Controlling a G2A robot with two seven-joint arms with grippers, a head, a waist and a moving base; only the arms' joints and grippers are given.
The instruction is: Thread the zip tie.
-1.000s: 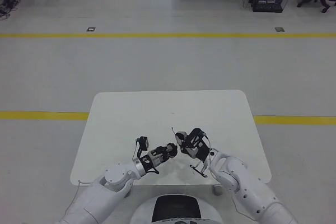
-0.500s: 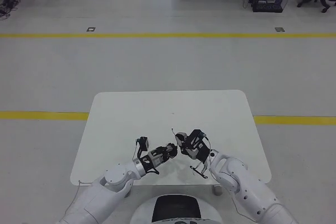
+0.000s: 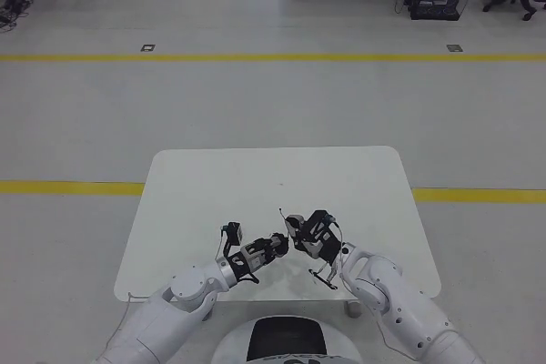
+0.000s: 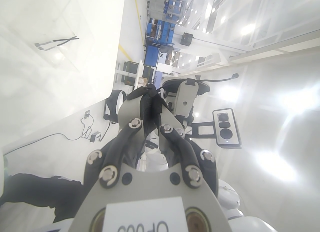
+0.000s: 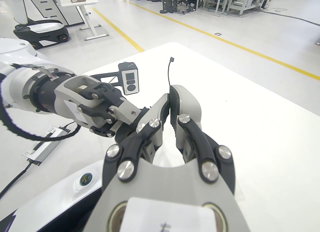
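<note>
A thin black zip tie (image 5: pixel 168 73) stands up out of my right gripper (image 5: pixel 170 93), which is shut on its strap; the square head is at the top. In the top view the zip tie (image 3: pixel 281 215) pokes up where both grippers meet, above the front middle of the white table (image 3: pixel 209 182). My left gripper (image 4: pixel 150 91) is shut, and a short black strap end leaves its tips toward the right gripper. From above, the left gripper (image 3: pixel 278 242) sits tip to tip with the right gripper (image 3: pixel 292 227).
Spare black zip ties (image 3: pixel 324 274) lie on the table well in from its front edge; the left wrist view catches these spare zip ties (image 4: pixel 56 41) too. The far half of the table is bare.
</note>
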